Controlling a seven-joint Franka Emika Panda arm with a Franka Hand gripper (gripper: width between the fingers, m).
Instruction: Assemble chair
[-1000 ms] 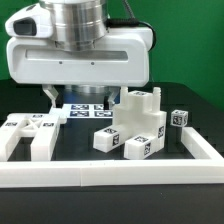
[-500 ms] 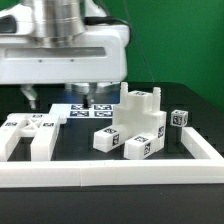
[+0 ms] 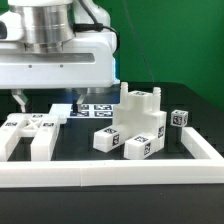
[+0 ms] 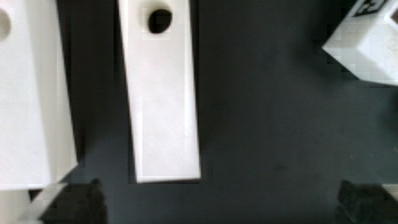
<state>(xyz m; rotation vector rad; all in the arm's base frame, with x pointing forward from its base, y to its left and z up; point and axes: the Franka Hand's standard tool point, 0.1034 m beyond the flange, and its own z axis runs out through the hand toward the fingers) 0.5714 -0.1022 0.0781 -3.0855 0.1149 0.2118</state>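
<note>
The chair parts lie loose on the black table. Flat white pieces with tags lie at the exterior view's left. A cluster of blocky white pieces stands in the middle, with a small tagged block beside it. My gripper hangs open and empty above the left pieces, without touching them. In the wrist view the gripper has its dark fingertips wide apart. A long white bar with a hole lies beyond them, beside a second white piece and another white part.
The marker board lies flat behind the parts, partly hidden by the gripper. The white border rail runs along the front and up the exterior view's right side.
My gripper has moved steadily toward the exterior view's left, from over the marker board to over the left flat pieces. The parts have not moved.
</note>
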